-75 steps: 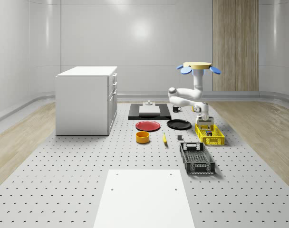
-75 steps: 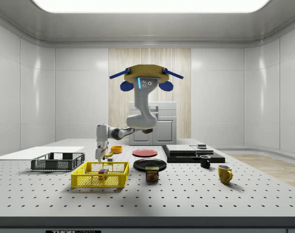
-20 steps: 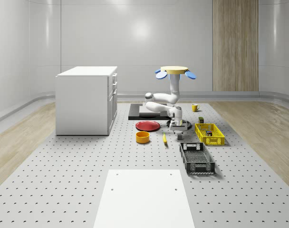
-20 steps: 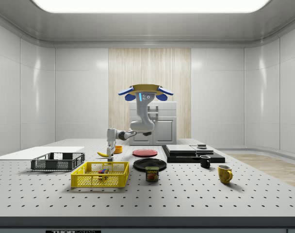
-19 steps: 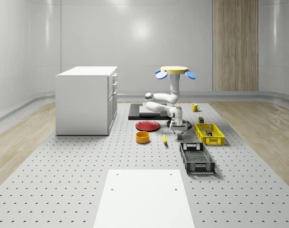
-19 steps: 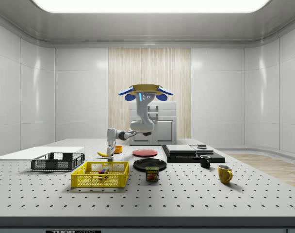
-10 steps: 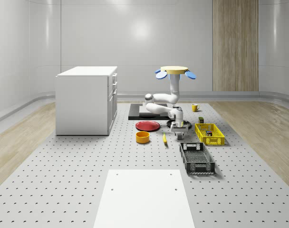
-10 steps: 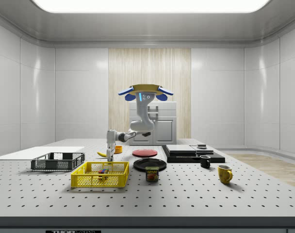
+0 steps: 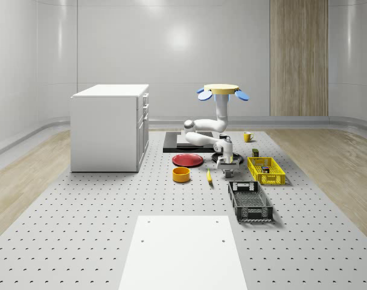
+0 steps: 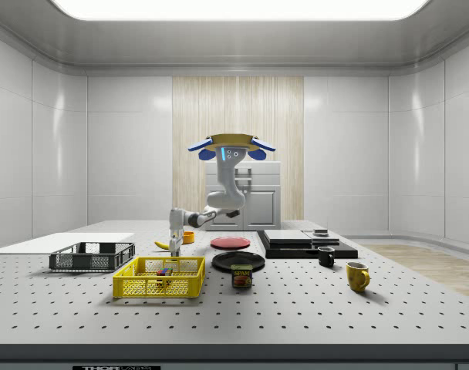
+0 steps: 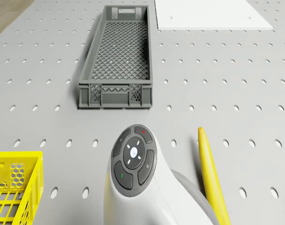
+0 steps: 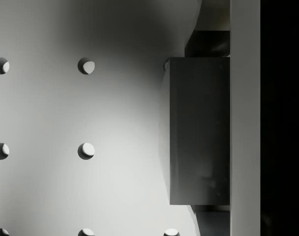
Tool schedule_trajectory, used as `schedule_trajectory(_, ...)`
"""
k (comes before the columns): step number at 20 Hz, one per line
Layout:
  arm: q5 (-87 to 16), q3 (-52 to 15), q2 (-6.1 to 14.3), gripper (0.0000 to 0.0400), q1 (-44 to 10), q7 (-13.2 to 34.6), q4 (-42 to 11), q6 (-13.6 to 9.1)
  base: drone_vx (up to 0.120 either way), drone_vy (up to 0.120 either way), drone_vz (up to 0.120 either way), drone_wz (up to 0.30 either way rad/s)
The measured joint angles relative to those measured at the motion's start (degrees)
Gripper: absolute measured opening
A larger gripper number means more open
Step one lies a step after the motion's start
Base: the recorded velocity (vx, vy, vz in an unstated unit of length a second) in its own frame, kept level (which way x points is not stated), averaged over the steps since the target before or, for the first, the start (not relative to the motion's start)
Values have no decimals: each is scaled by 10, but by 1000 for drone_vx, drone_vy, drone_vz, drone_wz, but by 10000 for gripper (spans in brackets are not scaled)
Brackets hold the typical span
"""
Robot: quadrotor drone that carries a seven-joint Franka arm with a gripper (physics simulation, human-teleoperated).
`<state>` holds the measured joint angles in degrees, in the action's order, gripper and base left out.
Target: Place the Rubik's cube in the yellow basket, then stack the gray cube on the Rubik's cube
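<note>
One wrist view alone shows the gray cube (image 12: 198,130) close against the gripper (image 9: 227,172); its grip state is unclear.

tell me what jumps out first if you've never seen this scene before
The drone with its yellow top and blue rotors hovers above the perforated table, its white arm bent down so the gripper hangs low between the banana and the yellow basket. The Rubik's cube already sits in that basket.
</note>
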<state>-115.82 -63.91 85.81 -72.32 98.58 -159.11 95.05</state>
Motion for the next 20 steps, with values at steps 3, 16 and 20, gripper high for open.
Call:
schedule_trajectory(3,-2,2,-2,271,0,-1,1,-1,0,0,0,0)
schedule_trajectory(16,37,-42,-7,251,13,-2,-18,-27,0,0,6,0)
schedule_trajectory(20,66,-74,-7,251,17,-1,-28,-40,0,0,120,0)
